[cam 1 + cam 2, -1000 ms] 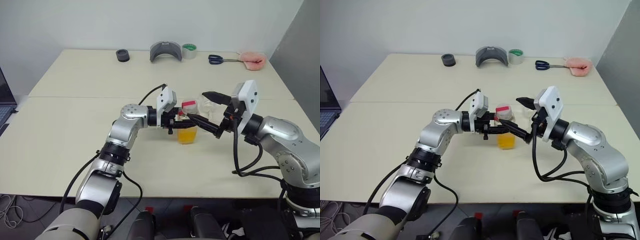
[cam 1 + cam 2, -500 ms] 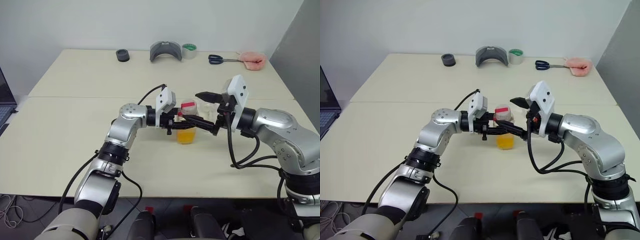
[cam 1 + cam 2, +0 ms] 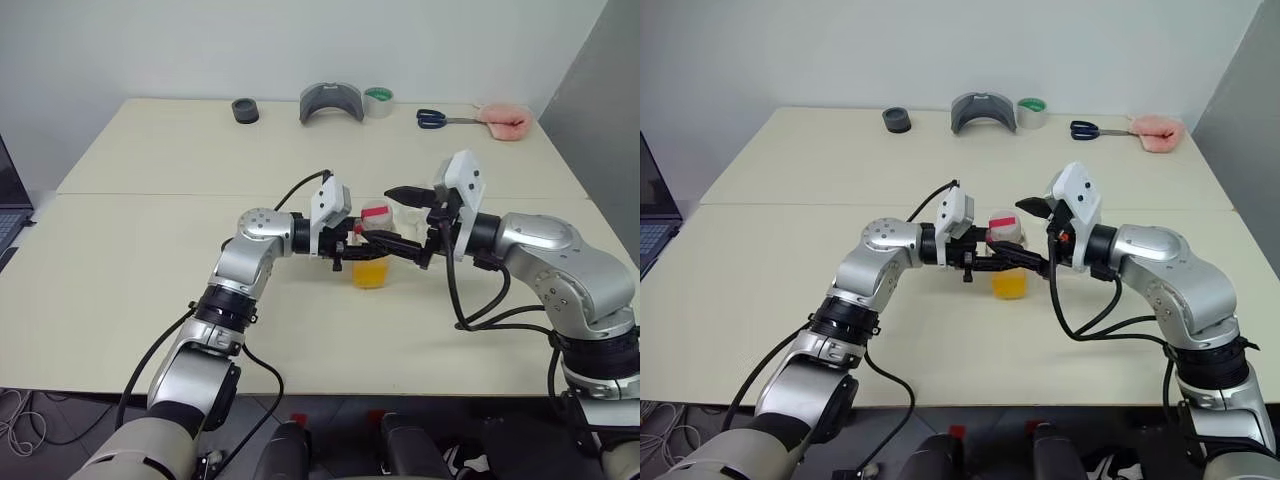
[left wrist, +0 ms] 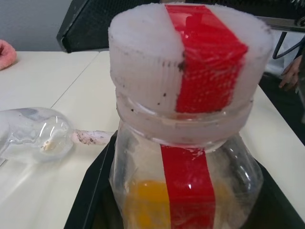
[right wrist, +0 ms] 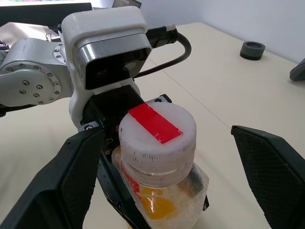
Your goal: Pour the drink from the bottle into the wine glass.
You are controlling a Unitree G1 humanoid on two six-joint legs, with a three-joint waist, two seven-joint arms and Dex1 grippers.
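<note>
Now bottle gripped by left fingers, between spread right fingers

Both arms are silver-grey metal with rounded joint housings and black rings between the segments, with small screws around the left wrist joint. Each wrist carries a white camera box, fed by a looping black cable. The fingers are black, wedge-shaped and finely textured.

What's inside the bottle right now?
The bottle holds the orange drink in its lower part. Its cap is on. The red label strip hides some of the contents.
</note>
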